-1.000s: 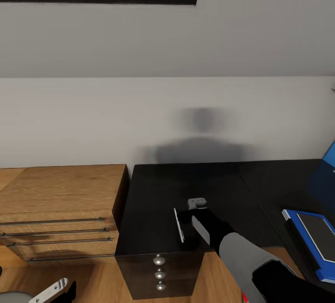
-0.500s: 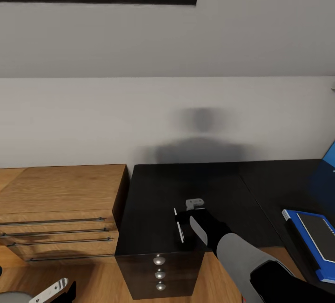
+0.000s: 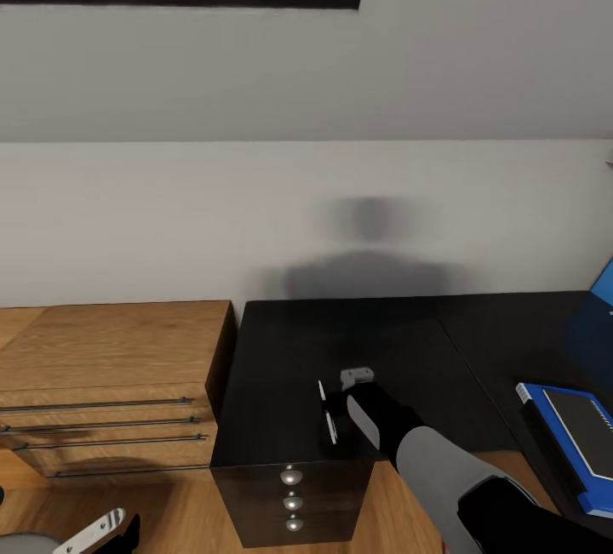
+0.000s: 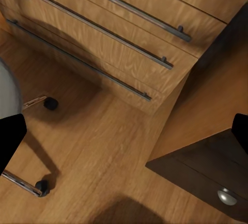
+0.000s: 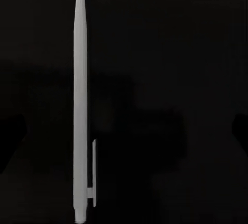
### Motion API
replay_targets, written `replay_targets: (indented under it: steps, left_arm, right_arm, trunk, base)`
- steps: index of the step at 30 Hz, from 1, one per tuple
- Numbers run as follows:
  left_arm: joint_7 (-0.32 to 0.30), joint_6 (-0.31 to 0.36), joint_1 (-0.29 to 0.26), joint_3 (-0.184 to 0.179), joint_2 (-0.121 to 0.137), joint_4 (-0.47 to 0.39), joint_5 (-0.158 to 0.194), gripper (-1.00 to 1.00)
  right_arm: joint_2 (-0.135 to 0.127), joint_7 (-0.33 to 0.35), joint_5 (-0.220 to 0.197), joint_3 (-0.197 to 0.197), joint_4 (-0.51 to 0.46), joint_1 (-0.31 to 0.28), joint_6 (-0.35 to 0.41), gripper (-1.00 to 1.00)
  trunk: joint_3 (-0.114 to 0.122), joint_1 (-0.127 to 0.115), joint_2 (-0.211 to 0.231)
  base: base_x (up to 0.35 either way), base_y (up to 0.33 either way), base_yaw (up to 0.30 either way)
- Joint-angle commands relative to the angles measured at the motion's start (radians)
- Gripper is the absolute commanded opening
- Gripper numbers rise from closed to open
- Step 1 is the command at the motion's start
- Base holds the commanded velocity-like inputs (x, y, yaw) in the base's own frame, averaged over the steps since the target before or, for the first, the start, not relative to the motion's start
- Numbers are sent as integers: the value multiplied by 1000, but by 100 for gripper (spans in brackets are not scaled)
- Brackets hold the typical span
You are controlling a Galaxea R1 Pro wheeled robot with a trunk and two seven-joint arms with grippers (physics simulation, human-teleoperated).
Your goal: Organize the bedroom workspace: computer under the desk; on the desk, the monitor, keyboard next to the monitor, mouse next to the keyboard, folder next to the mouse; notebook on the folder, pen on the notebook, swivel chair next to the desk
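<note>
The white pen (image 3: 326, 412) lies flat on the black top of the desk (image 3: 281, 350), near its front edge above the drawer unit. My right gripper (image 3: 342, 419) hangs just over it. In the right wrist view the pen (image 5: 80, 105) rests on the dark desk between the wide-apart fingertips of the open right gripper (image 5: 124, 131), nearer one of them and touching neither. A flat blue item with a dark face (image 3: 572, 443), folder or notebook I cannot tell, lies at the desk's right. My left gripper (image 3: 106, 530) is low at the left, open (image 4: 124, 136) and empty. The swivel chair's chrome base (image 4: 23, 182) shows below it.
A low light-wood cabinet with long handles (image 3: 111, 375) stands against the desk's left side. The black drawer unit with round knobs (image 3: 292, 499) faces me. A blue back panel (image 3: 601, 294) rises at the far right. Wood floor (image 4: 103, 146) lies between chair and cabinet.
The right gripper has sunk slightly over the pen. The pen lies in the same place on the desk as a second ago. The left arm has not moved.
</note>
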Motion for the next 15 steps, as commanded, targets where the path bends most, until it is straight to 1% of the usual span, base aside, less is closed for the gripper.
replay_targets:
  steps: [1,7,15]
  left_arm:
    - [5,4,0,0,0,-2,8,100]
    - [5,4,0,-1,0,-2,7,100]
    - [5,5,0,-1,0,-2,7,100]
  right_arm:
    - [0,-15,-11,8,-1,-1,10,100]
    - [0,-71,-10,10,0,-1,29,100]
    - [0,-92,-9,12,10,0,35,100]
  trunk:
    - [-1,0,-1]
    - [-1,0,-1]
    - [-1,0,-1]
  base:
    - [0,0,0]
    - [0,0,0]
    - [0,0,0]
